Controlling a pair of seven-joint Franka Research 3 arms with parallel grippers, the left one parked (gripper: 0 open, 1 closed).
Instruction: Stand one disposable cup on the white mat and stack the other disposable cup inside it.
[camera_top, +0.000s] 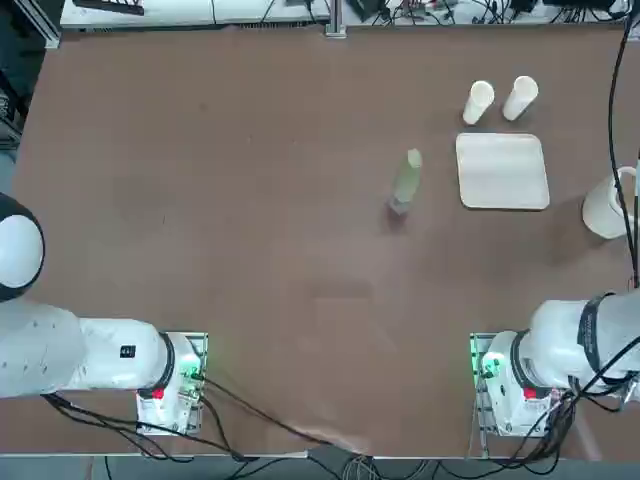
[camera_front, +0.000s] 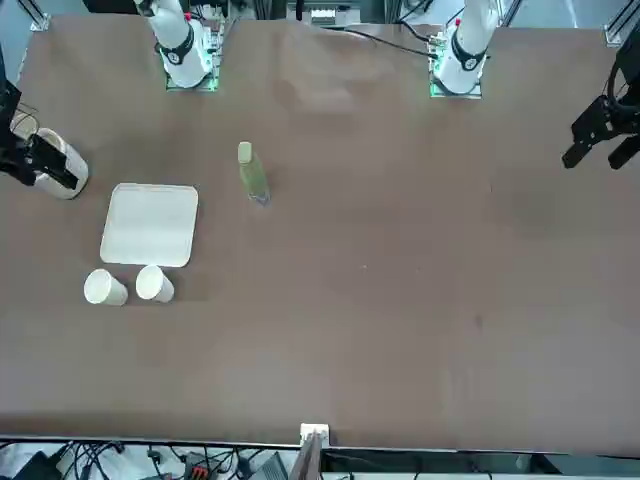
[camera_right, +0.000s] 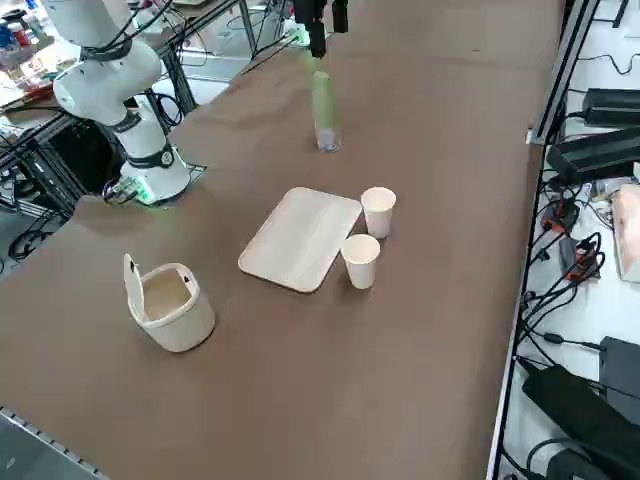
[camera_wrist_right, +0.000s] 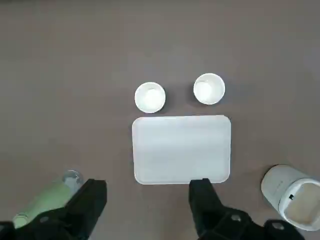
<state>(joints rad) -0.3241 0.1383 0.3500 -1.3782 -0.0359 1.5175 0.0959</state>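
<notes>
Two white disposable cups (camera_top: 479, 101) (camera_top: 520, 97) stand upright, mouths up, side by side on the brown table just beyond the far edge of the white mat (camera_top: 502, 171). They also show in the side view as the cups (camera_right: 378, 211) (camera_right: 360, 260) beside the mat (camera_right: 300, 237). The mat lies flat with nothing on it. My right gripper (camera_wrist_right: 149, 191) hangs high above the table over the mat's near edge (camera_wrist_right: 181, 150), well apart from both cups (camera_wrist_right: 150, 97) (camera_wrist_right: 209, 89). Its black fingers stand wide open and hold nothing.
A pale green bottle (camera_top: 407, 180) stands left of the mat. A cream round tub (camera_top: 610, 205) with its lid raised sits right of the mat near the table's right edge. The table (camera_top: 250, 200) is bare brown elsewhere.
</notes>
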